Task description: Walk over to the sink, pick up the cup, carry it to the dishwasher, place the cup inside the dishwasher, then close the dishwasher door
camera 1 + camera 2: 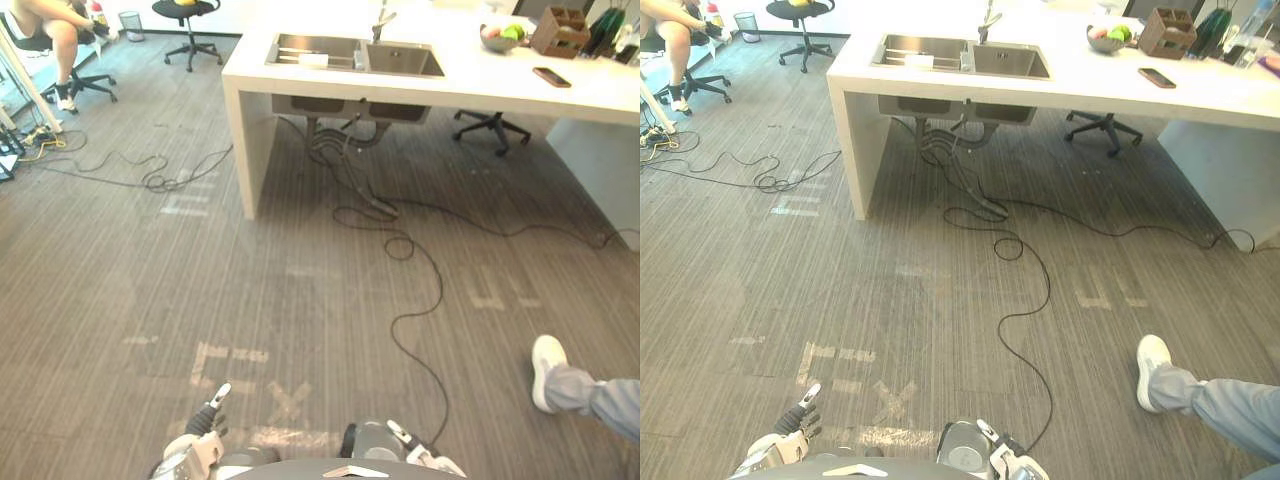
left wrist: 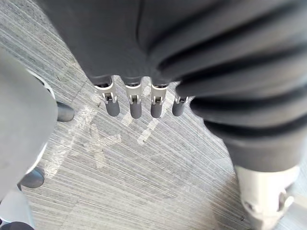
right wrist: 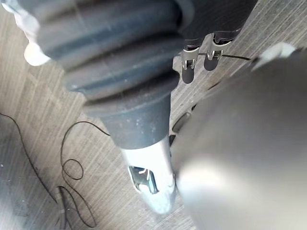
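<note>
While left hand (image 2: 135, 108) and right hand (image 3: 188, 73) hang slack-fingered, wide carpet (image 1: 290, 300) reaches the counter (image 1: 480, 82) edge.

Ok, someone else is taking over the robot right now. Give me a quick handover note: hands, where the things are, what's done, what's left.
Left hand: open, empty, hanging over the carpet.
Right hand: open, empty, at the robot's side.
Sink: in the white counter ahead, some way off. A pale thing lies in its left basin; too far to tell if it is the cup.
Done: nothing yet.
Left: walk to the sink, pick up the cup, carry it to the dishwasher, put it in, shut the door.
Mind the person's shoe on the right.
</note>
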